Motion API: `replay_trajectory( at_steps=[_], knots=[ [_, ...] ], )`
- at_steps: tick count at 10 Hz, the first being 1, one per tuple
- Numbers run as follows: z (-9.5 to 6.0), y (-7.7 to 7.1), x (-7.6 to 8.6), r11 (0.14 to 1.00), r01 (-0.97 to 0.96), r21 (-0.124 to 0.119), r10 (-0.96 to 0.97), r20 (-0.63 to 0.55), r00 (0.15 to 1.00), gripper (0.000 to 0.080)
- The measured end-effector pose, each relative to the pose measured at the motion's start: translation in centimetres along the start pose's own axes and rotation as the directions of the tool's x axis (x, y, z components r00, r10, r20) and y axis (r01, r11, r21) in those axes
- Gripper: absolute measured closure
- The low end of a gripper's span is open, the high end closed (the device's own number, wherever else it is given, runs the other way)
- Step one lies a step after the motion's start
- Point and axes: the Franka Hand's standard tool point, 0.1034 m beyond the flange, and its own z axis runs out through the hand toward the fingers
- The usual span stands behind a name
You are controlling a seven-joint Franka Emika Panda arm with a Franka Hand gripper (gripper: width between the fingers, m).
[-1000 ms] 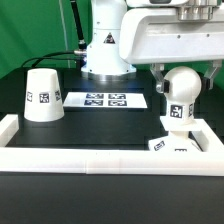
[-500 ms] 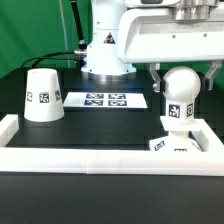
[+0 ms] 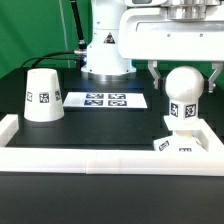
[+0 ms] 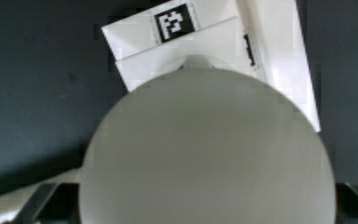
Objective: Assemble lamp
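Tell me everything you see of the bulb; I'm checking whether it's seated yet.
The bulb is a smooth white plastic ball on a short stem bearing a square black-and-white tag. It stands upright over the flat base, at the exterior view's right, between the fingers of the gripper. The fingers touch it from both sides.
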Motion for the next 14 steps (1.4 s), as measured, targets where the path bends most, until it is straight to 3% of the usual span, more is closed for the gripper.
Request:
replay_trajectory(
  at_steps=[4,7,10,12,14],
  knots=[
    [0.0,0.2,-0.4,0.950,-0.311,-0.011,0.311,0.009,0.950,0.0225],
    [0.2,0.1,-0.9,0.788,-0.616,-0.017,0.616,0.010,0.788,0.0225],
    [0.3,-0.1,-1.0,0.607,-0.794,-0.013,0.794,0.030,0.607,0.0227],
    [0.3,-0.3,-1.1,0.530,-0.848,-0.017,0.848,0.039,0.529,0.0234],
    [0.3,-0.4,-1.1,0.514,-0.857,-0.015,0.857,0.038,0.514,0.0238]
  ],
)
